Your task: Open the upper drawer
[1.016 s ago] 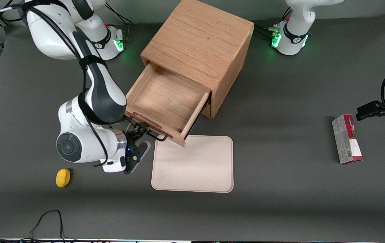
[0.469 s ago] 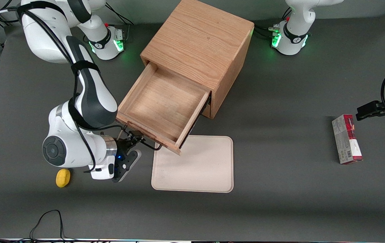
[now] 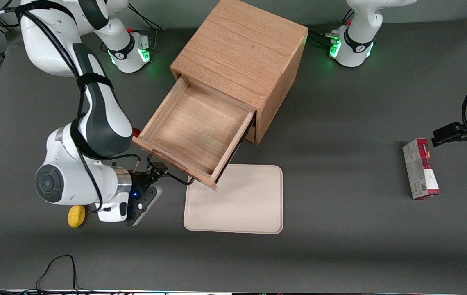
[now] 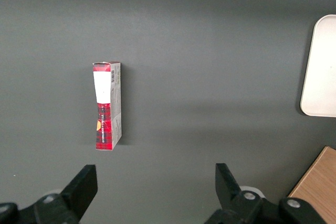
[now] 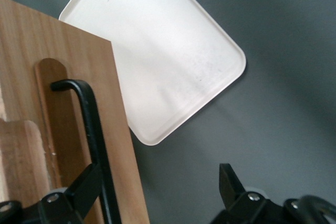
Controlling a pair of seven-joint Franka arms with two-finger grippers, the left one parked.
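The upper drawer is a shallow light-oak box, pulled far out of the oak cabinet and empty inside. Its long black wire handle runs along the front panel and also shows in the right wrist view. My right gripper is at the handle, nearer to the front camera than the drawer. In the wrist view the gripper is open wide. One finger lies against the handle bar on the panel side, the other finger hangs over the table. The lower drawer is hidden under the upper one.
A cream tray lies flat in front of the drawer, partly under its corner, and shows in the wrist view. A yellow object lies beside my wrist. A red box lies toward the parked arm's end.
The upper drawer has slid farther out of the cabinet. My right gripper and wrist have moved with the handle, away from the cabinet and toward the yellow object.
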